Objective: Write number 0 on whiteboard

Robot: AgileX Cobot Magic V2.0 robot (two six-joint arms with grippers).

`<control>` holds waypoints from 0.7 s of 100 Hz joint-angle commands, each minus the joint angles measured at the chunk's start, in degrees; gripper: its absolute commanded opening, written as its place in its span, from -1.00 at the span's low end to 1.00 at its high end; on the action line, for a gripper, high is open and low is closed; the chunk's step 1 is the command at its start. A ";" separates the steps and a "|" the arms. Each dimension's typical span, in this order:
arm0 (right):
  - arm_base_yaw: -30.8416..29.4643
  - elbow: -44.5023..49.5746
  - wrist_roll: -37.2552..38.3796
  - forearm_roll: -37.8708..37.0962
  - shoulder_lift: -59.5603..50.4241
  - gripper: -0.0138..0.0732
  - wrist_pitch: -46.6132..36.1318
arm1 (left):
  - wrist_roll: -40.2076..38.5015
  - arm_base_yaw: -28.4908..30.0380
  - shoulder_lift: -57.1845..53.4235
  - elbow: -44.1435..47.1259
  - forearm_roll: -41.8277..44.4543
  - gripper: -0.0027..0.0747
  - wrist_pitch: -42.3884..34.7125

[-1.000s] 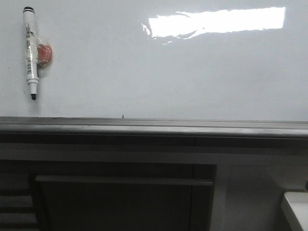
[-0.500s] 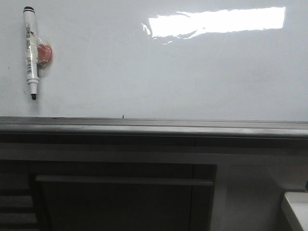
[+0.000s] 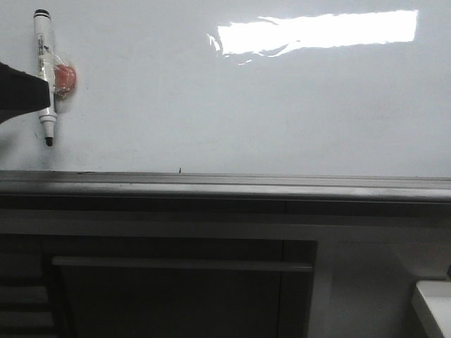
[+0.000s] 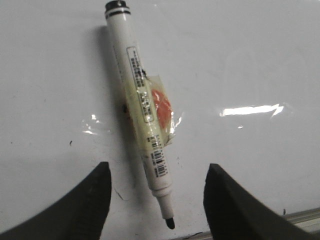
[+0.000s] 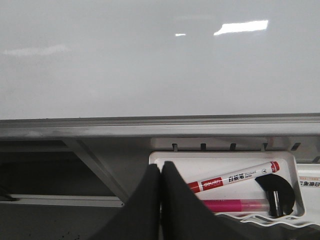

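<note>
The light is dim and a little grey in all three views. On the whiteboard a long bright glare patch shows in the front view, with wavy edges (the reflection of a lamp above). Smaller glare marks appear in the two wrist views. The marker throws a soft shadow on one side in the left wrist view. The cabinet panels below are dark with little detail. The dark gripper fingers close to the lens look blurred. Fine grain covers the pictures.
</note>
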 commanded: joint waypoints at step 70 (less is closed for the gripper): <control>0.08 -1.87 -0.67 0.65 0.80 -0.79 -4.11 | -3.24 -1.88 10.97 -5.51 -0.56 -0.98 -10.17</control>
